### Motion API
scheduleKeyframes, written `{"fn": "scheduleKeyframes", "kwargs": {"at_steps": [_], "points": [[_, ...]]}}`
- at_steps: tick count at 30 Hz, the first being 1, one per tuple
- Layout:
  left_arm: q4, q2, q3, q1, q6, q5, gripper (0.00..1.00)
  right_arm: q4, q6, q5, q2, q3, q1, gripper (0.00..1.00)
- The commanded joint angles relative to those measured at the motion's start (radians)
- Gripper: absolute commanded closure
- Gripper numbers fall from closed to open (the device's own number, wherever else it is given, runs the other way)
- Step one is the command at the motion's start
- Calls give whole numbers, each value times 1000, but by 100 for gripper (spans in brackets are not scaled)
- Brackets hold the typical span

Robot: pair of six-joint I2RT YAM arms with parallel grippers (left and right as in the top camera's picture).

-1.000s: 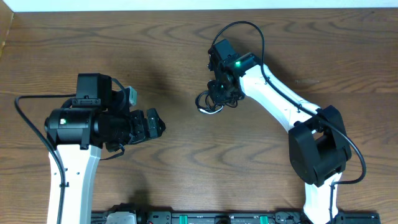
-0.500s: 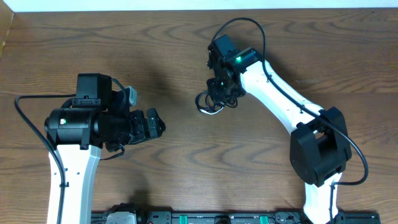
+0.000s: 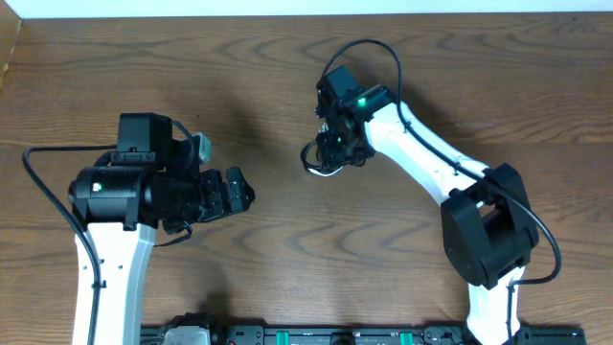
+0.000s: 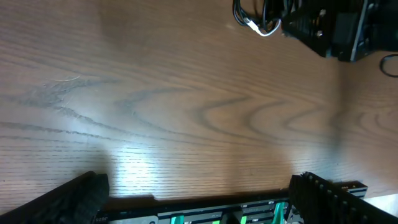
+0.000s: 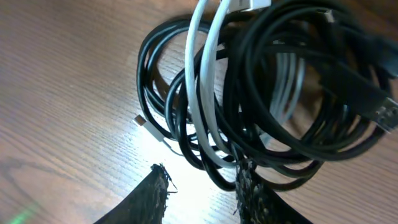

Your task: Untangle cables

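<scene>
We found the thin, glossy, round-section cables, several black and one white cable, coiled in overlapping loops on the brown wood-grain desk near its middle, at the right claw. That claw's rough black fingertips stood partly apart, with loops of cable between them. The left claw was spread wide, holding nothing, well apart from the cables.

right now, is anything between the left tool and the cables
Nothing visible does. Only bare table lies between the left tool and the cables; the right tool is at the bundle's far side.
</scene>
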Motion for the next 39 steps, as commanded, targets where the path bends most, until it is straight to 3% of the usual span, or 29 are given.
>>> {"fn": "scheduleKeyframes", "kwargs": {"at_steps": [1, 13, 22, 30, 39], "points": [[-4, 3, 29, -4, 3, -9, 2, 18, -19, 69, -4, -18, 18, 67], [-3, 3, 29, -4, 3, -9, 2, 65, -30, 178, -4, -22, 23, 69], [-3, 3, 29, -4, 3, -9, 2, 66, -27, 203, -4, -22, 24, 99], [-3, 3, 29, -4, 3, -9, 2, 11, -27, 118, -41, 43, 24, 99], [-3, 3, 29, -4, 3, -9, 2, -66, 0, 35, -272, 163, 24, 98]]}}
